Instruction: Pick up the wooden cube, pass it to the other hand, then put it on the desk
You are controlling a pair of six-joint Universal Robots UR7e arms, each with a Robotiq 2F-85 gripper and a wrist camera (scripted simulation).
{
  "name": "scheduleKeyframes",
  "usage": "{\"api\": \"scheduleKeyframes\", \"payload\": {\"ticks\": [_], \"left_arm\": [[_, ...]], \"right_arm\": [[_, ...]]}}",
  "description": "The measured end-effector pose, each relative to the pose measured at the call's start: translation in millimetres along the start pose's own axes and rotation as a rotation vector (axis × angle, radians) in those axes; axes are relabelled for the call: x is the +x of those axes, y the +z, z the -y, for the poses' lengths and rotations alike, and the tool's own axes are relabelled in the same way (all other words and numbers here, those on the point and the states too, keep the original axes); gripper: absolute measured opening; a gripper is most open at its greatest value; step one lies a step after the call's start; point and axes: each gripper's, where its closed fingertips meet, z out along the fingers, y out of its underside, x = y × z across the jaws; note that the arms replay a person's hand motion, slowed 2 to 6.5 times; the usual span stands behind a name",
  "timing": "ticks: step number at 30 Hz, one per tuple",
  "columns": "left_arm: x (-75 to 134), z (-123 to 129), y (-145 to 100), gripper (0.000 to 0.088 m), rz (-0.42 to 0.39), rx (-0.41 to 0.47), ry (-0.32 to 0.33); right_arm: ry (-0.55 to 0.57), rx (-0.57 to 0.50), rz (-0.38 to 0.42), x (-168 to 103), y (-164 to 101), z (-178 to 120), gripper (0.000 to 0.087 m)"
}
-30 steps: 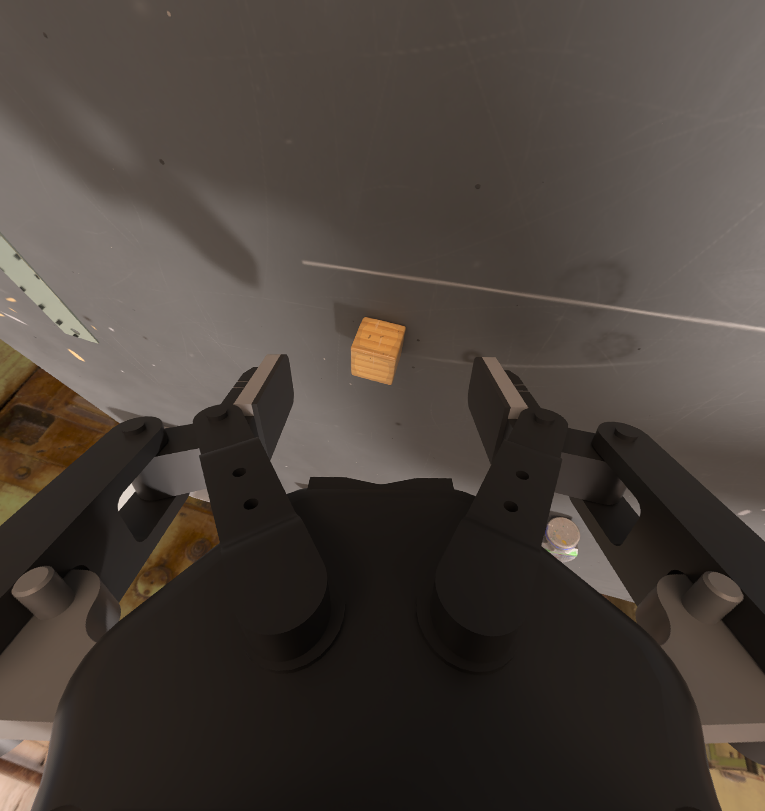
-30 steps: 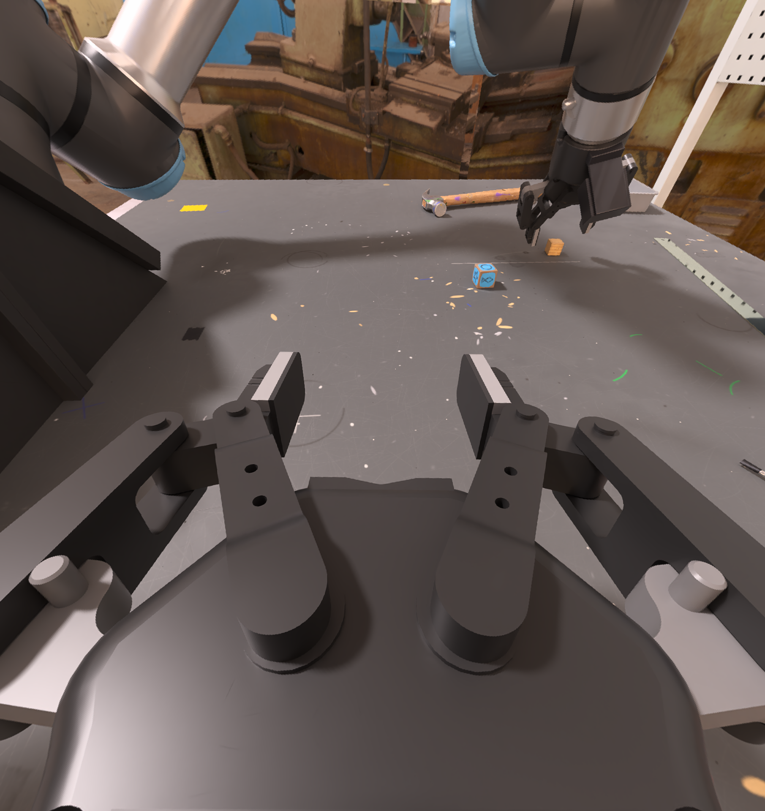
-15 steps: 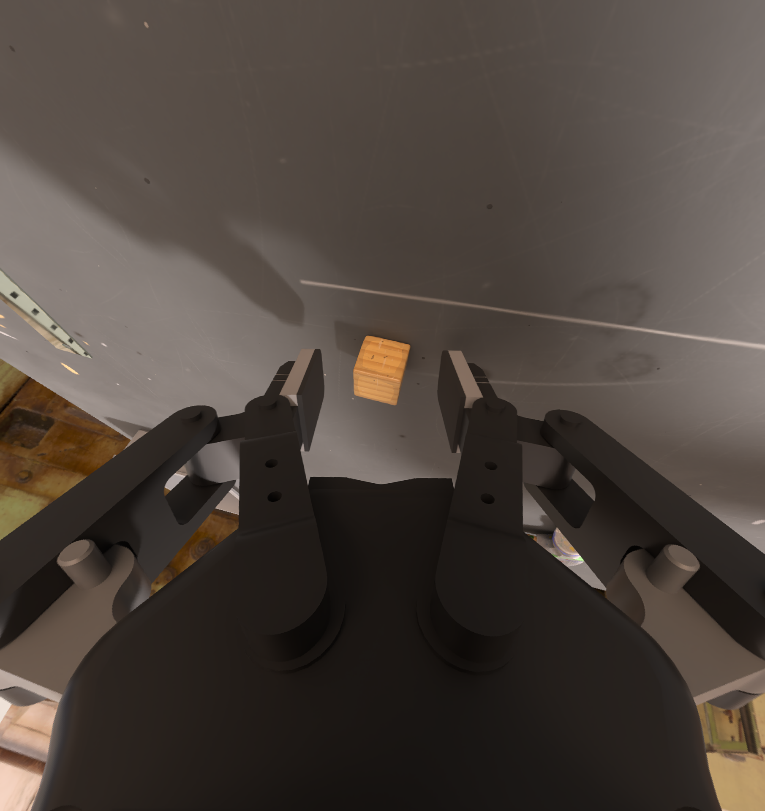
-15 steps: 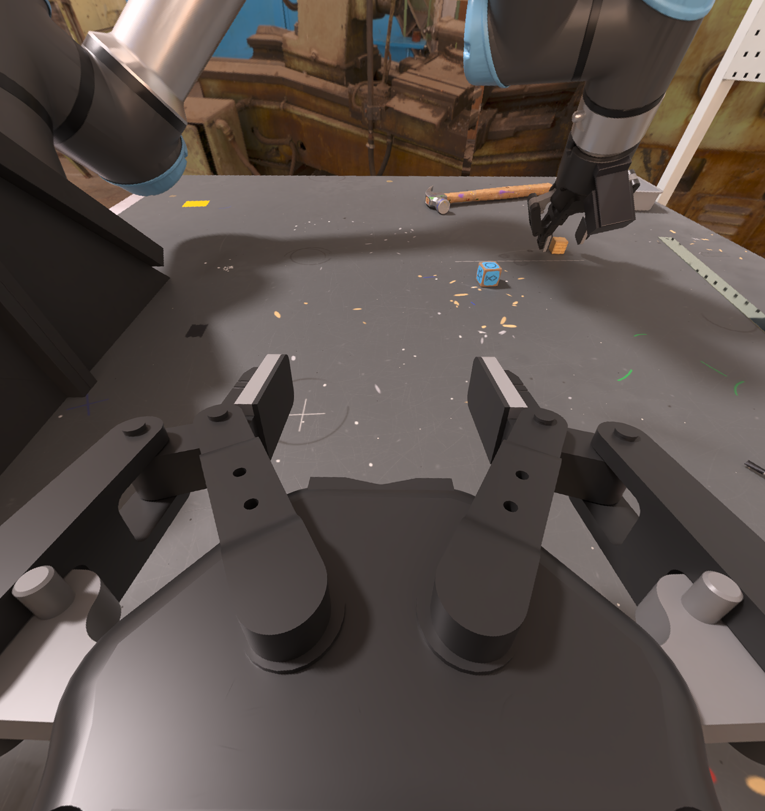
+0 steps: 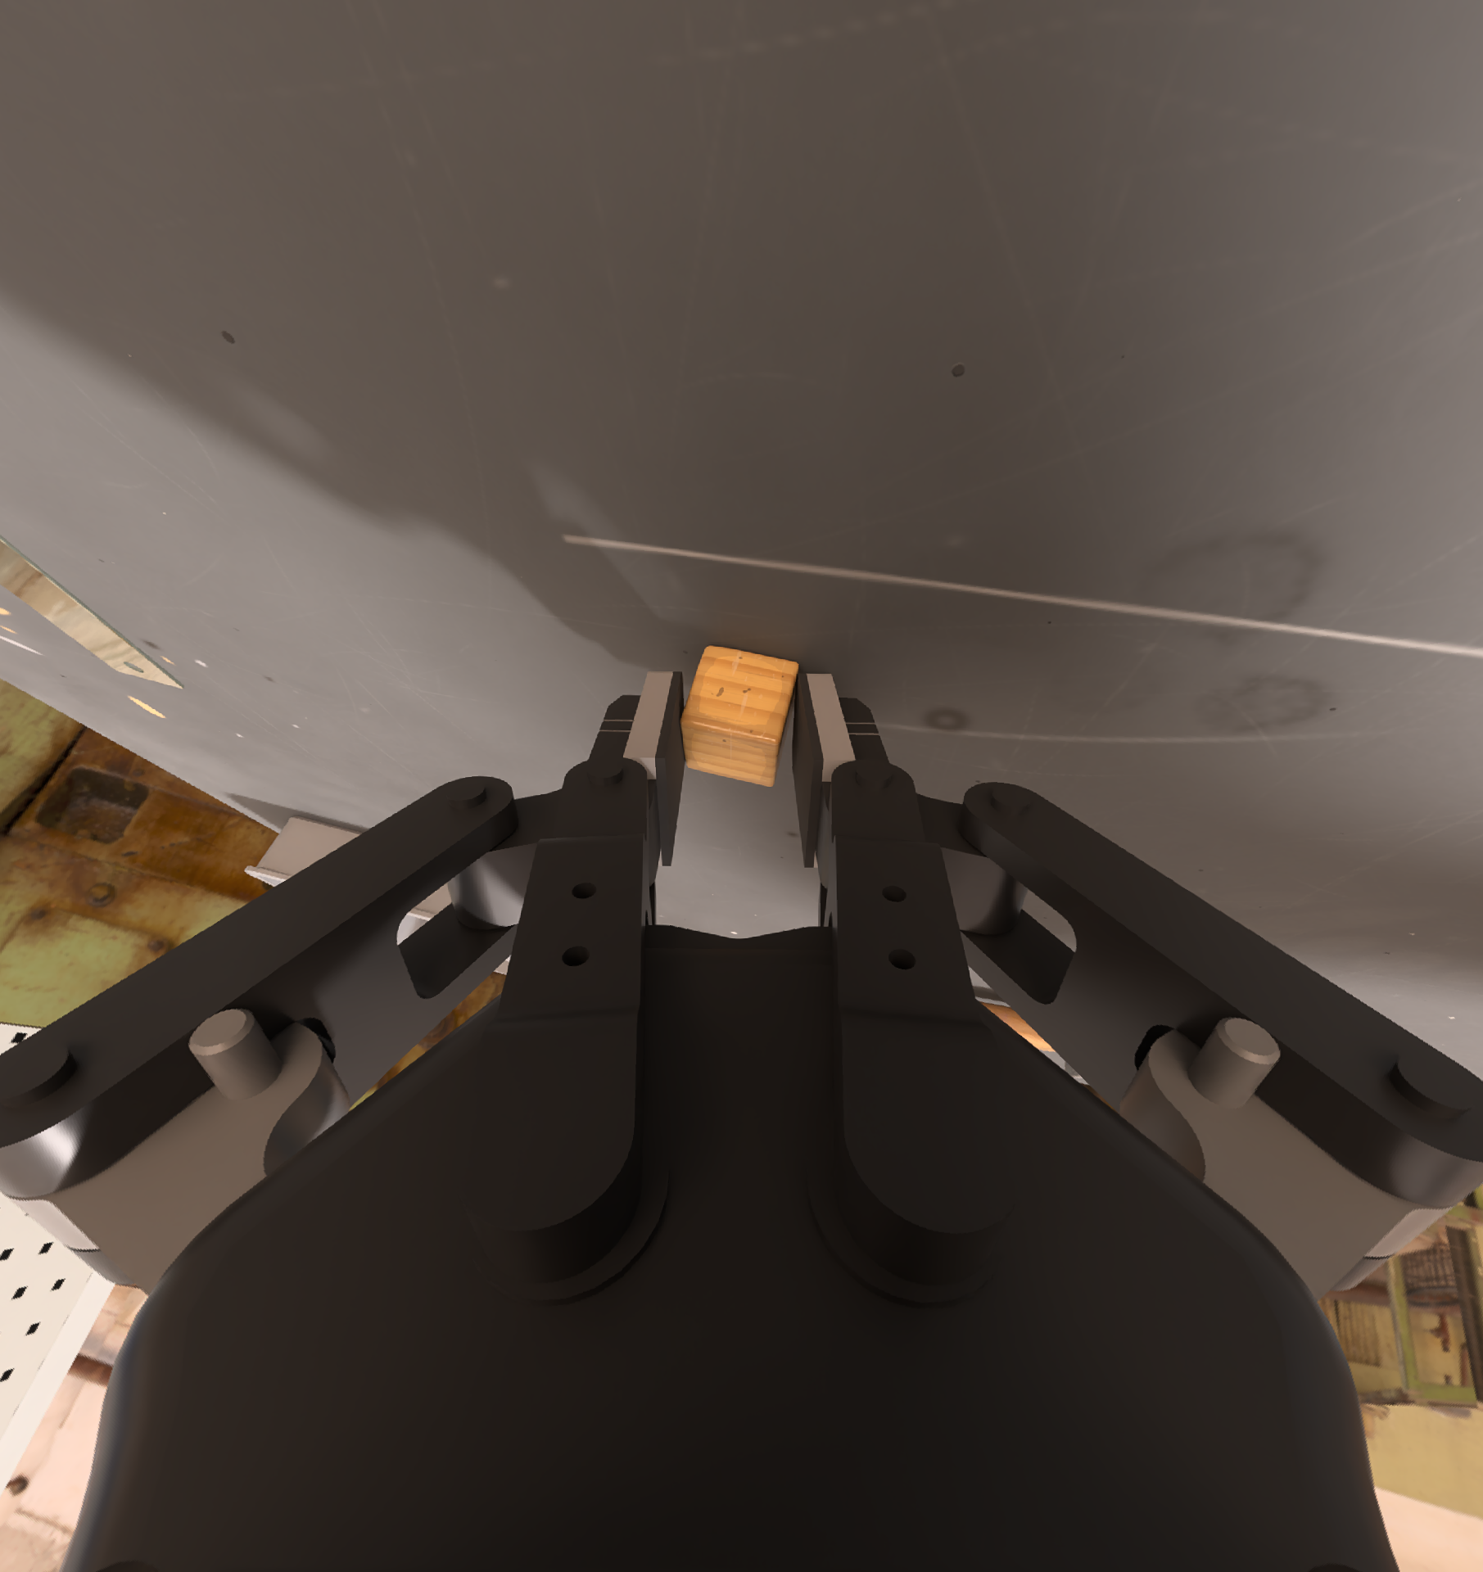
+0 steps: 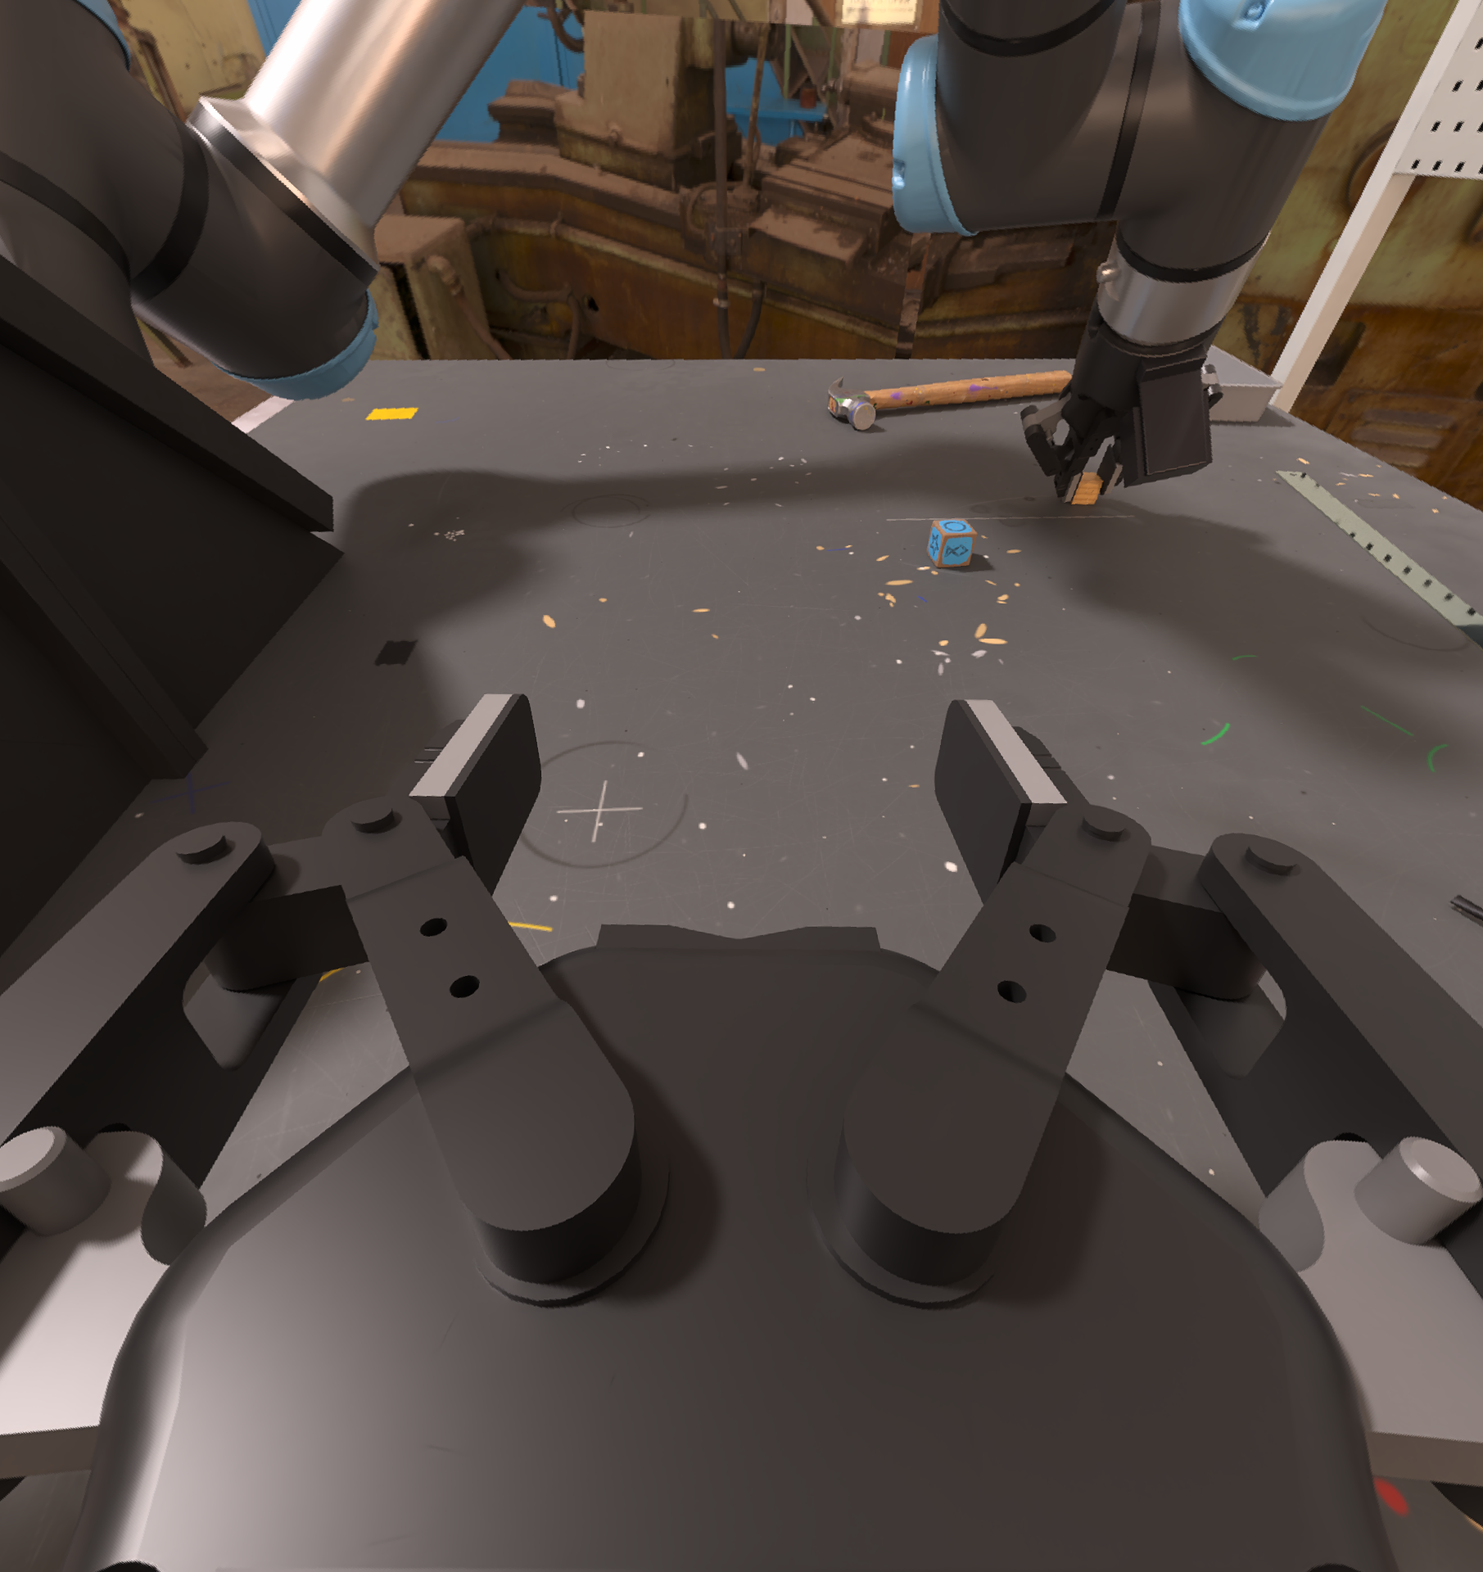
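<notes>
The wooden cube (image 5: 739,714) is small, light orange and striped, and sits on the grey desk (image 5: 806,298). My left gripper (image 5: 738,723) is shut on it, with a pad pressed against each side. In the right wrist view the left gripper (image 6: 1080,476) shows far off at the back right, low on the desk, with the cube (image 6: 1086,492) between its fingertips. My right gripper (image 6: 738,748) is open and empty, hovering above the near middle of the desk (image 6: 721,646).
A blue cube (image 6: 950,542) lies just in front and left of the wooden cube. A hammer (image 6: 950,395) lies at the far edge, with a grey tray (image 6: 1240,400) beside it. A metal ruler (image 6: 1393,566) lies at the right, a black box (image 6: 83,595) at the left.
My left gripper has come down over the wooden cube and its fingers have closed from wide open onto the cube's sides. My right gripper has opened a little wider and barely moved.
</notes>
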Motion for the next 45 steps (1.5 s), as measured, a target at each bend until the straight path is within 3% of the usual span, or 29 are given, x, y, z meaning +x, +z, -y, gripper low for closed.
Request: {"api": "scheduleKeyframes", "payload": {"ticks": [14, 23, 34, 45], "left_arm": [[0.8, 0.6, -5.6, 0.0233, 0.041, 0.029, 0.020], [-7.5, 10.2, -24.5, 0.0232, 0.129, 0.152, -0.017], [-20.1, 31.2, -73.9, 0.0232, 0.306, 0.425, -0.082], [-7.6, 65.0, -151.8, 0.0231, 0.436, 0.857, -0.144]], "right_arm": [[0.029, 0.044, 0.012, -2.2, -2.7, 4.9, 0.0781], [0.074, 0.070, 0.016, -0.6, -1.4, 7.2, 0.0752], [0.148, 0.077, 0.029, 4.0, 5.9, 6.8, 0.0745], [0.221, 0.065, 0.037, 11.6, 19.9, 6.0, 0.0756]]}}
